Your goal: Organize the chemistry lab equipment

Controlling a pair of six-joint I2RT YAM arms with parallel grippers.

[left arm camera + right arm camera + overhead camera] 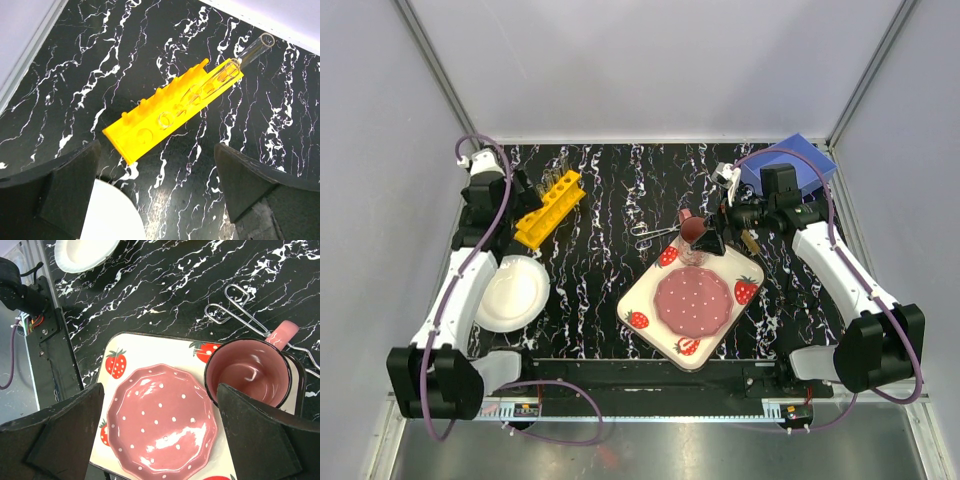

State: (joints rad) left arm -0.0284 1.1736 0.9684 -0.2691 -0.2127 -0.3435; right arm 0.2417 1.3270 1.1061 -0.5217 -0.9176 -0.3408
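Sitting at the far left of the black marbled table (610,180), the yellow rack (170,117) lay on a slant. Thin clear tubes (252,49) rested in its far holes, one poking out past the rack's end. The left gripper (157,172) hung just to the left of the rack with its fingers (55,192) spread wide and nothing between them. The round white plate (512,293) lay near the rack's near end, beside the left arm.

The loop-handled metal tongs (239,314) lay flat near the table's middle, just beyond the far edge of the strawberry-print tray (645,300), with their thin end running to the handle of the pink mug (247,374). The mug stood upright on the tray's far corner, beside a pink dotted plate (162,422) that filled the tray's middle. The right gripper (160,432) hovered over that tray, its fingers parted and gripping nothing. A blue box (805,160) sat at the far right corner.
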